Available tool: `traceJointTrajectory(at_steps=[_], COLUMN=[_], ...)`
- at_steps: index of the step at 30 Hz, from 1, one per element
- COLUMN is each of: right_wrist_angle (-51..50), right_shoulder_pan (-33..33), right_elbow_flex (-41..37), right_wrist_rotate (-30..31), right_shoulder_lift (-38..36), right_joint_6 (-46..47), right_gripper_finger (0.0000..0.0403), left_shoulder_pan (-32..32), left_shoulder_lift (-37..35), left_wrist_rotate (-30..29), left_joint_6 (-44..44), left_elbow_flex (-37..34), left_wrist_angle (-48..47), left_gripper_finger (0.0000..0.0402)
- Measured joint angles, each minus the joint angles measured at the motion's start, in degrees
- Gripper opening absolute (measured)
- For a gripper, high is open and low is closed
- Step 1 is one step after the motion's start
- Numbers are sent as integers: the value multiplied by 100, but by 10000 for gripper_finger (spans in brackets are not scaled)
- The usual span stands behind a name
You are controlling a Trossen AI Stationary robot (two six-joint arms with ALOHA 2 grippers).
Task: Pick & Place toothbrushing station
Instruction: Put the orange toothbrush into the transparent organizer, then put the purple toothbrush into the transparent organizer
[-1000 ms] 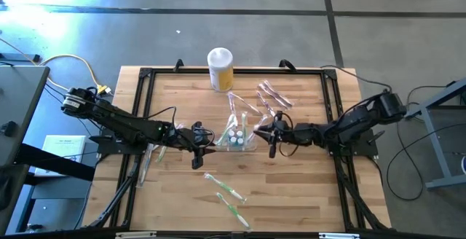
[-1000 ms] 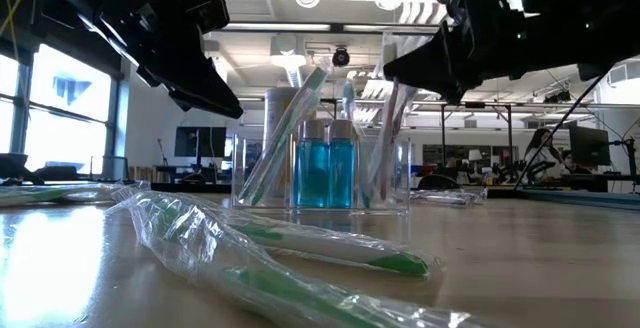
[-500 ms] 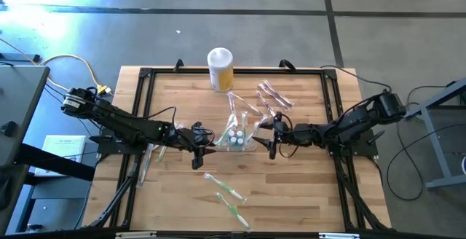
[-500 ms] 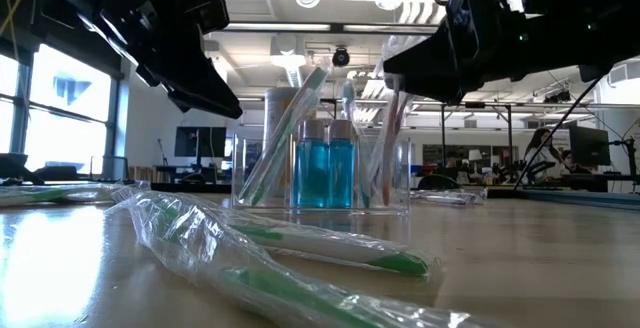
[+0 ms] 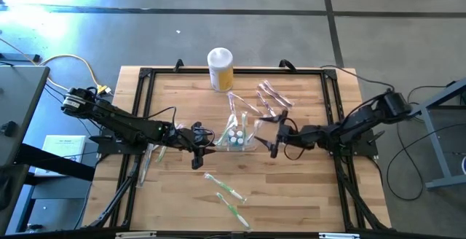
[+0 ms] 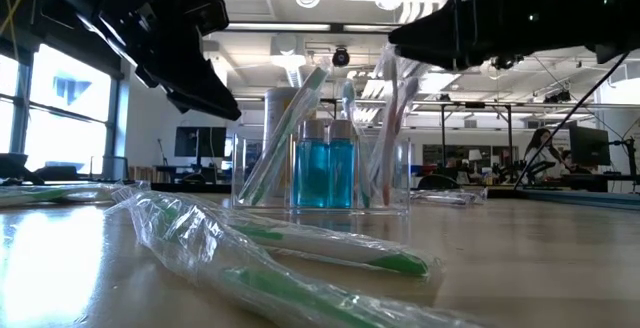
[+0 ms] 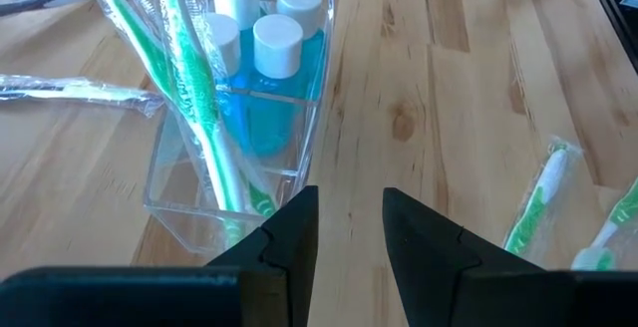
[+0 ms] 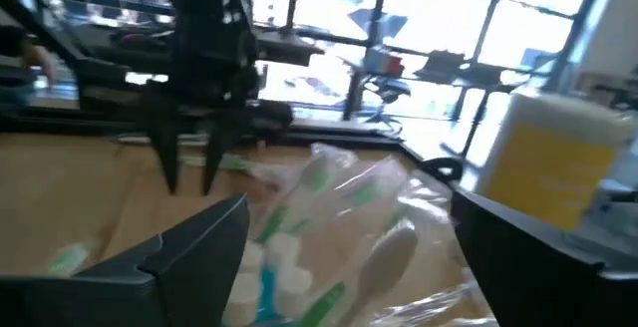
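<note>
Right gripper [image 5: 275, 135] stands just right of the station [image 5: 239, 138], fingers spread wide, holding nothing. Left gripper [image 5: 197, 145], left of it, fingers narrowly apart, empty.

Clear glossy plastic toothbrushing station [image 5: 239, 138], wooden table [image 5: 291, 188]

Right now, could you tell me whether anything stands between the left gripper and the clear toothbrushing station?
Nothing visible does: the left gripper hangs just beside the toothbrushing station, with only bare table between them in the left wrist view.
</note>
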Motion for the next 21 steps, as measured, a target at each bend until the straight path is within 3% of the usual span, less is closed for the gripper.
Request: traceJointTrajectory(at_steps=[8, 14, 21], right_wrist_angle=[-69, -338, -565], right_shoulder_pan=[572, 1119, 1572], right_elbow_flex=[0, 0, 0], right_wrist_rotate=[687, 990, 1266], right_shoulder_lift=[-752, -1028, -1005], right_joint_6=[-762, -790, -736], right_gripper_finger=[341, 341, 341], left_shoulder_pan=[0, 0, 4], left_shoulder_lift=[-11, -11, -13], left_wrist_rotate=[216, 230, -158], left_joint_6=[-539, -1380, -3176], left_elbow_flex=[106, 877, 1505], left_wrist_angle=[-477, -2498, -5364], left_gripper_finger=[110, 110, 110])
